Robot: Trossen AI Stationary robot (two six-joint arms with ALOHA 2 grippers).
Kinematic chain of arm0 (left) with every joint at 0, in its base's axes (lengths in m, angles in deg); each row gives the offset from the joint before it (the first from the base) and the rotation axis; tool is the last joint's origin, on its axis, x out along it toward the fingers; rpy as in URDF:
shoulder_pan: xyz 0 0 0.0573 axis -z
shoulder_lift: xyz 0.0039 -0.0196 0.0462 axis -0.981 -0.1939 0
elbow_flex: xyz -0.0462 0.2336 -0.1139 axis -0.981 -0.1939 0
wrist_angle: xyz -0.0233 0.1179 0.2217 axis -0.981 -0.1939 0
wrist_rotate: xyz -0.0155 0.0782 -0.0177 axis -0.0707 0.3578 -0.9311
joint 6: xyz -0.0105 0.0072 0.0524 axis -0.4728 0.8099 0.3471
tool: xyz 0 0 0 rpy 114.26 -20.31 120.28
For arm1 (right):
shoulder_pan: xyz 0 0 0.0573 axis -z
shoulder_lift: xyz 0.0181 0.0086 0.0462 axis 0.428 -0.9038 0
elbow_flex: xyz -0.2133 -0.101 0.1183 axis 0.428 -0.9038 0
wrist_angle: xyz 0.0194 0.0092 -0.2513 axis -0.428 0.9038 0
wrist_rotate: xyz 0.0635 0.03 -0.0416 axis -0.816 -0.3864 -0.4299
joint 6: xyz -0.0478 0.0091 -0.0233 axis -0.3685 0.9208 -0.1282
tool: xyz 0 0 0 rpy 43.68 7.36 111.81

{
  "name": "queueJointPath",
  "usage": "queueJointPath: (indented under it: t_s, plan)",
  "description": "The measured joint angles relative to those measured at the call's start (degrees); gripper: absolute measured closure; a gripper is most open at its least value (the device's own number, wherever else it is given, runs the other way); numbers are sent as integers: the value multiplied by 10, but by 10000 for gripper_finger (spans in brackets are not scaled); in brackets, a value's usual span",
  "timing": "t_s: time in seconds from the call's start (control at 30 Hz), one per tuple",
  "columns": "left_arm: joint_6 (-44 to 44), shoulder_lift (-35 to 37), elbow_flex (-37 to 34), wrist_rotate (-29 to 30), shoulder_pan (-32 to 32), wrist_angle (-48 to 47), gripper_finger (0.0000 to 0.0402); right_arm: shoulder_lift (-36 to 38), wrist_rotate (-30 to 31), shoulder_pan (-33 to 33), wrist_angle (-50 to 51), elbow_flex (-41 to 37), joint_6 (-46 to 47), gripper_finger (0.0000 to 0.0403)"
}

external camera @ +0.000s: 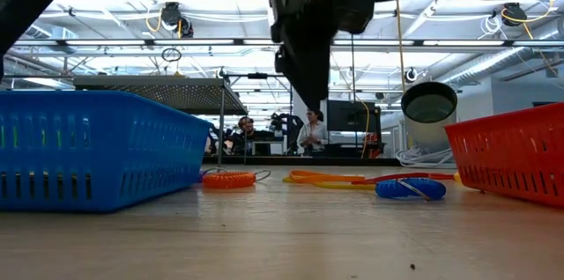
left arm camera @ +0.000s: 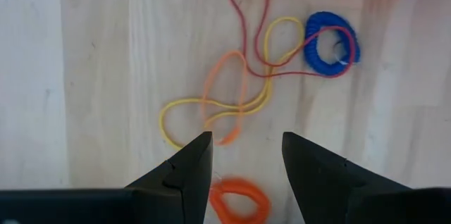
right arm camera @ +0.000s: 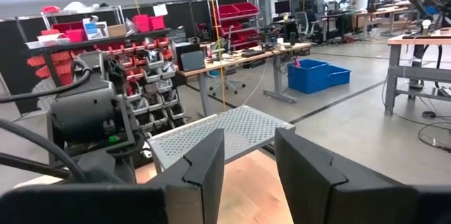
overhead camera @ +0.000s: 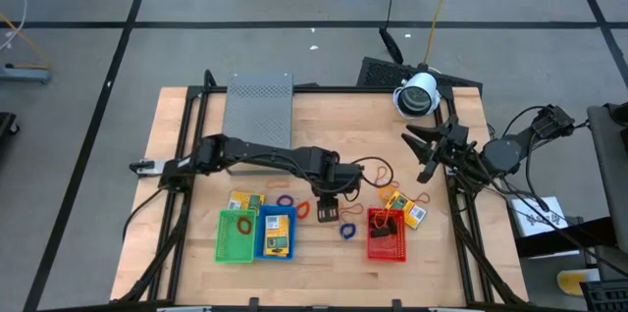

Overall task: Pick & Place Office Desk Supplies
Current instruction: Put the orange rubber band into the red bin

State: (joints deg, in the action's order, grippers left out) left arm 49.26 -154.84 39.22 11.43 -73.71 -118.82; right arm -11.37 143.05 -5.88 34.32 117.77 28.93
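Overhead, left hand [overhead camera: 328, 210] open above tangled rubber-band loops [left arm camera: 239, 76], wrist view reveals them, right hand [right arm camera: 248, 175] open, parked aside.

Bare wood lies between my left gripper [left arm camera: 243, 155] fingers; tangled rubber bands [left arm camera: 232, 90] ahead, orange coil [left arm camera: 238, 199] beneath.

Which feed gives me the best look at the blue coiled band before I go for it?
The left wrist view: the blue coiled band lies unobstructed, with a red loop crossing it. The high view shows it as a small ring beside the red basket. The low view shows it side-on. The right wrist view misses it.
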Motion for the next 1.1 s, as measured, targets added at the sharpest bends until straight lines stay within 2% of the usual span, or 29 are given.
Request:
queueJointPath:
  t_s: [0.13,0.47,1.1]
  plan:
    - [34,-7,0,20,-1,23,220,0,0,0,2,0,0,287]
    - [80,-30,0,15,-6,41,220,0,0,0,3,0,0,287]
    - [113,-62,0,51,-5,62,220,-1,0,0,3,0,0,287]
